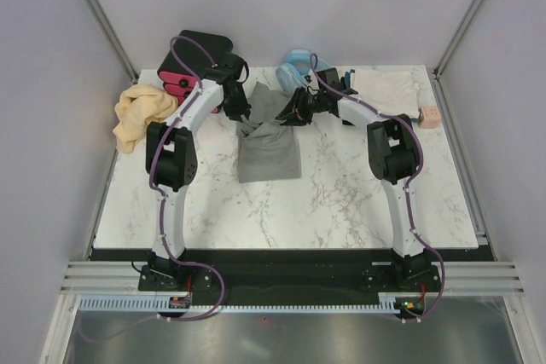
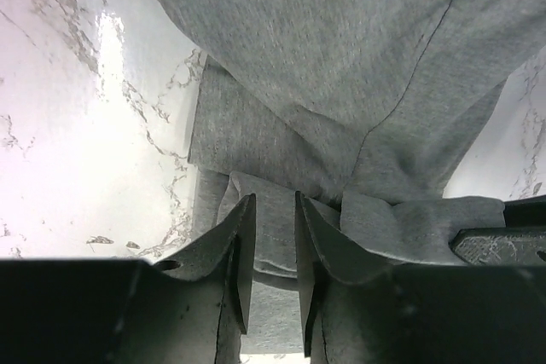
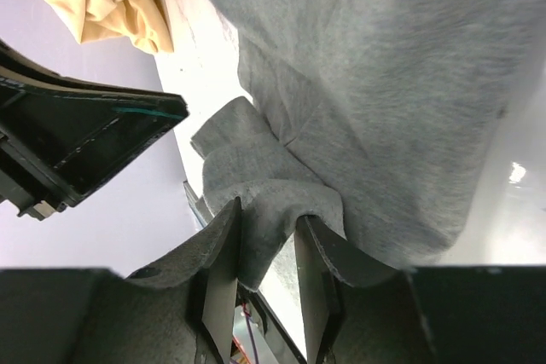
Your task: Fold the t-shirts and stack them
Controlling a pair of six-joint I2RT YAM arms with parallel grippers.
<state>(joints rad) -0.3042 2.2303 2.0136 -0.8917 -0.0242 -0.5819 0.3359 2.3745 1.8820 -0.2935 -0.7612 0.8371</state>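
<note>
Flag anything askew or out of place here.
The tan-yellow t-shirt lies crumpled at the far-left edge of the table, seemingly overhanging it. The grey t-shirt mid-table is bunched and rumpled at its far end, not yet squarely folded.

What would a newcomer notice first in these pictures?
The large heather-grey cloth t-shirt lies in the middle of the white marble table, its far edge bunched up where the left hand and the right hand meet. A crumpled tan-yellow cloth shirt sits at the far left edge, and a light-blue padded ring at the far edge beyond the hands.
</note>
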